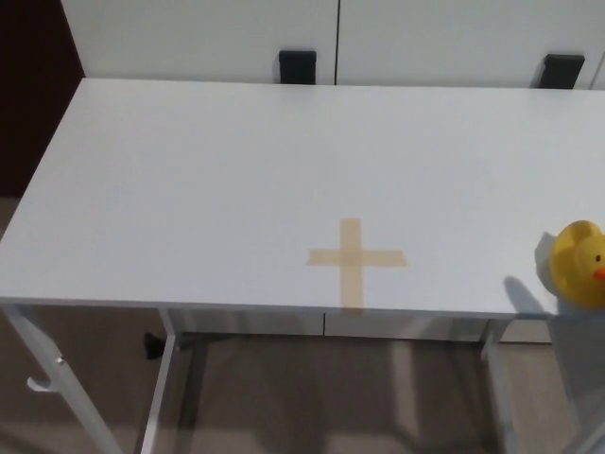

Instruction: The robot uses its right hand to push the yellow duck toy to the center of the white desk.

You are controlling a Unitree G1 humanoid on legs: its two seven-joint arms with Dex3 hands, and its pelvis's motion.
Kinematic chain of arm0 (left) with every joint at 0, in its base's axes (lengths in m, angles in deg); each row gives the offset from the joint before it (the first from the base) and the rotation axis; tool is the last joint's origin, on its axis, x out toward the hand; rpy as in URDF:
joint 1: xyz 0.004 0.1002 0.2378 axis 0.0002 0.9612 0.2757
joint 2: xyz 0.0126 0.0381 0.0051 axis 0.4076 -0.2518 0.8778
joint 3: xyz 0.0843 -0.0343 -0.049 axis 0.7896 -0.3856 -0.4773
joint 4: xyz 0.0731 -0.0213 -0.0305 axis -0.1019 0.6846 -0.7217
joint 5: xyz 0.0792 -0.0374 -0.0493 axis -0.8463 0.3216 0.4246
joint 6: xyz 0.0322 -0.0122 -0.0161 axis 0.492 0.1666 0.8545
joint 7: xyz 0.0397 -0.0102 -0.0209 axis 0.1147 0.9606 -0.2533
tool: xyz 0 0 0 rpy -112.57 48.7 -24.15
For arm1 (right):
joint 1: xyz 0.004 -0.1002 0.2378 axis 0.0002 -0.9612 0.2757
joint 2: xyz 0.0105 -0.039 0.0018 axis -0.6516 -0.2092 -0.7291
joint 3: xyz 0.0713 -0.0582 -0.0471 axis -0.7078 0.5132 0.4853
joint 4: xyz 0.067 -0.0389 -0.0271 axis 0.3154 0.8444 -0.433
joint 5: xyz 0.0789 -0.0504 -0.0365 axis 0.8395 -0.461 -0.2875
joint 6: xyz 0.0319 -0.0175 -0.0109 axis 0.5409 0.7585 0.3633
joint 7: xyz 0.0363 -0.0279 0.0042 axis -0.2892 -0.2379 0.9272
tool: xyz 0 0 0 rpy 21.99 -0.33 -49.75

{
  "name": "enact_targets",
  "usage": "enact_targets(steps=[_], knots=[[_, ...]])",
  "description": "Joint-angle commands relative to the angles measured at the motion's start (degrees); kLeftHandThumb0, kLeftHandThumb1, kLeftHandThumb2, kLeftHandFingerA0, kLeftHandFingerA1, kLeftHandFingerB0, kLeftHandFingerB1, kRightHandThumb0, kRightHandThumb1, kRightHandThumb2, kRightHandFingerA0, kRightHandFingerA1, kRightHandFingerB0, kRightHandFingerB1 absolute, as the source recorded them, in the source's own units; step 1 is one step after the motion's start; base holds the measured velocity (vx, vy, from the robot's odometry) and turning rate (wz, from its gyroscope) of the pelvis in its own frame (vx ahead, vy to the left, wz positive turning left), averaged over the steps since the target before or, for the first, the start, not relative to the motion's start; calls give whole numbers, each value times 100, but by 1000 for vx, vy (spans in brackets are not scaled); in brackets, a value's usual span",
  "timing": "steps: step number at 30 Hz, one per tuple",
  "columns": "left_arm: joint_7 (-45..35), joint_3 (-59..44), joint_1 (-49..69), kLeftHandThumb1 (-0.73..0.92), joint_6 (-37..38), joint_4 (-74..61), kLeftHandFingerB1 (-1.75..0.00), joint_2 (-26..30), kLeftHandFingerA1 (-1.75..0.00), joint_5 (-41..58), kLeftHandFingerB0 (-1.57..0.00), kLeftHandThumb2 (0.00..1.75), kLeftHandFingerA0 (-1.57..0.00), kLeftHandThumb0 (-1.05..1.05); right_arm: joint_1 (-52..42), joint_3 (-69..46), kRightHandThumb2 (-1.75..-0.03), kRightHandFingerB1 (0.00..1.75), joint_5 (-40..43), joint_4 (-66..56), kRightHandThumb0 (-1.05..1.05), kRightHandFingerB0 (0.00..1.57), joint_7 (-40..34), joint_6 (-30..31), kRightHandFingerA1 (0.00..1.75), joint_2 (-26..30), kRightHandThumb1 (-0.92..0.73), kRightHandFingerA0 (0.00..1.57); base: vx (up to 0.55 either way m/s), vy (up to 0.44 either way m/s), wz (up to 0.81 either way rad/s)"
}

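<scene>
Seen from above, a white desk (236,170) fills most of the view. Near its front edge, slightly right of the middle, a tan tape cross (355,260) is stuck flat on the top. Far to the right, at the picture's edge and close to the desk's front edge, sits a yellow duck (579,261), well apart from the cross, its orange beak pointing right. A grey shadow lies just left of it. Neither robot hand shows, so nothing can be said of their fingers.
</scene>
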Motion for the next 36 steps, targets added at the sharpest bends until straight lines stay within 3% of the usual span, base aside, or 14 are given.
enact_targets(steps=[1, 7, 13, 17, 18, 20, 22, 36], knots=[[-38, 45, 55, 52, -83, -16, -83, 31, -93, 25, -75, 87, -56, -27, -28, -1, -73, 34, 81, 35, -88, 24, -187, -63, 41, -417, -92, 29, 0, 0, 0], [-93, 121, 19, 54, -147, -41, -85, 45, -88, 1, -75, 84, -53, -28, 137, -120, -74, 36, 170, 36, -85, 23, -561, -223, 43, -929, -92, 29, 0, 0, 0], [-97, 43, 60, 56, -182, -27, -76, -7, -87, 109, -73, 80, -54, -28, 214, -261, -74, 36, 216, -4, -84, 25, -918, -286, 42, -1303, -92, 31, 0, 0, 0], [-125, 74, 43, 54, -187, -50, -79, 3, -86, 74, -75, 85, -52, -27, 253, -205, -75, 36, 121, 5, -85, 23, -1009, -331, 43, -1412, -92, 30, 0, 0, 0], [-129, 107, 50, 57, -145, -56, -77, 9, -84, 39, -74, 76, -51, -30, 280, -170, -73, 37, 97, 16, -86, 30, -1033, -322, 45, -1466, -92, 35, 0, 0, 0], [-131, 142, 62, 57, -95, -61, -77, 13, -84, 6, -74, 76, -51, -30, 312, -133, -73, 37, 77, 27, -86, 30, -1066, -305, 45, -1526, -92, 35, 0, 0, 0], [-117, 163, 37, 55, -143, -48, -79, -1, -88, -1, -75, 82, -54, -28, 324, -21, -72, 37, 7, -13, -84, 31, -1093, -285, 46, -1631, -92, 36, 0, 0, 0], [-96, 165, 2, 54, -156, -54, -84, -33, -88, 27, -76, 77, -54, -32, 390, 546, -76, 39, -256, 117, -82, 24, -815, -237, 51, -1760, -92, 29, 0, 0, 0]])
